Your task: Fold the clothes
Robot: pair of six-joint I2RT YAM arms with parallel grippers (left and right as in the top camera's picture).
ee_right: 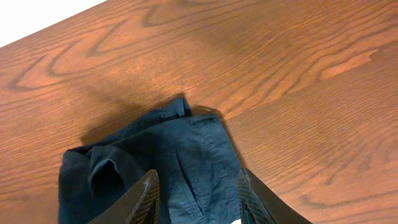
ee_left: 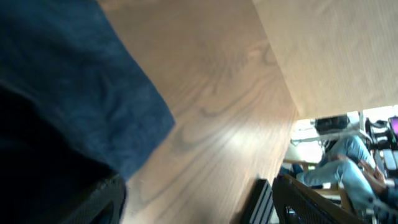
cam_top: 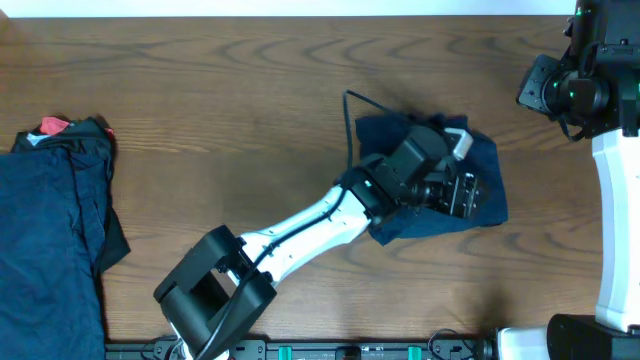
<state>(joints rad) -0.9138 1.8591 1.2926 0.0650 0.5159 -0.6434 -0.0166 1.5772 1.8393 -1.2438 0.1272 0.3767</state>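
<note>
- A navy garment (cam_top: pixel 487 165) lies bunched and folded on the bench (cam_top: pixel 230 110), right of centre, with bare wood all round it.
- The left arm reaches in from the near edge, and the left tool (cam_top: pixel 462 192) sits right over this garment, covering its middle in the overhead view.
- In the left wrist view the left tool's fingers (ee_left: pixel 102 202) stand wide apart at the bottom corners, with wood grain showing between them. Nothing is clamped.
- The navy cloth fills the left side of that view and runs down to the left finger. It may be touching the finger, but the corner is too dark to be sure.
- The right arm is at the far right edge of the bench, well apart from the garment.
- The right tool (ee_right: pixel 199 202) has its fingers apart with nothing between them. It looks down across the wood at the garment, where a hemmed edge and a folded flap can be seen.
- A pile (cam_top: pixel 45 230) of more navy clothes lies at the left edge of the bench, rumpled and running out of the overhead view.
- A red piece (cam_top: pixel 55 126) shows at the far corner of that pile, mostly tucked under the navy cloth.
- The pile and the garment are well apart, with open wood and the left arm's base between them.
</note>
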